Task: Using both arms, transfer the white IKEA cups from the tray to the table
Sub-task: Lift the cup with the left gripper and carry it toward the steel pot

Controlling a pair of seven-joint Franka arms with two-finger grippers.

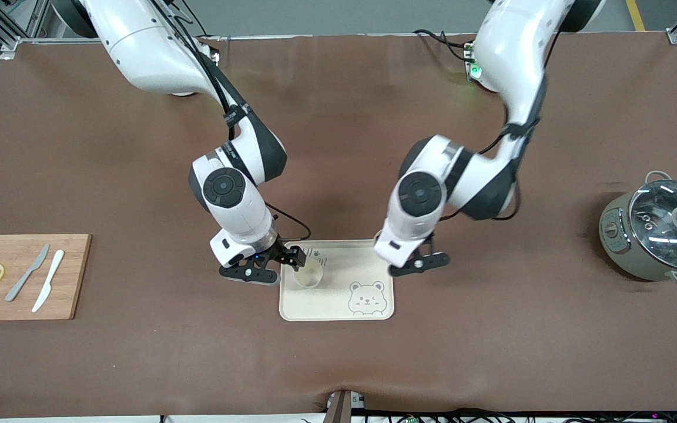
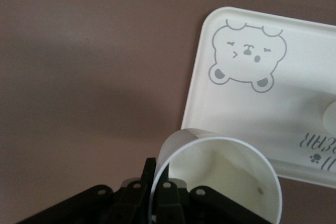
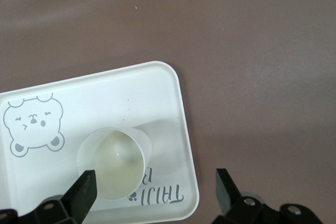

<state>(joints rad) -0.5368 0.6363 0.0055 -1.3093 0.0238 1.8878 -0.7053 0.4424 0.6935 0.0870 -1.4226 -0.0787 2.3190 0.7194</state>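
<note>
Cream-coloured rectangular plastic tray (image 1: 338,305) with a grey bear print sits on the brown counter (image 1: 491,364). One small cream-white handleless cup (image 1: 307,274) stands upright on the tray, at the edge toward the right arm's end. The right gripper (image 1: 292,258) hovers over it, fingers (image 3: 84,190) spread wide apart. The left gripper (image 1: 418,258), over the tray's edge toward the left arm's end, is clamped on a second identical cup (image 2: 220,177).
</note>
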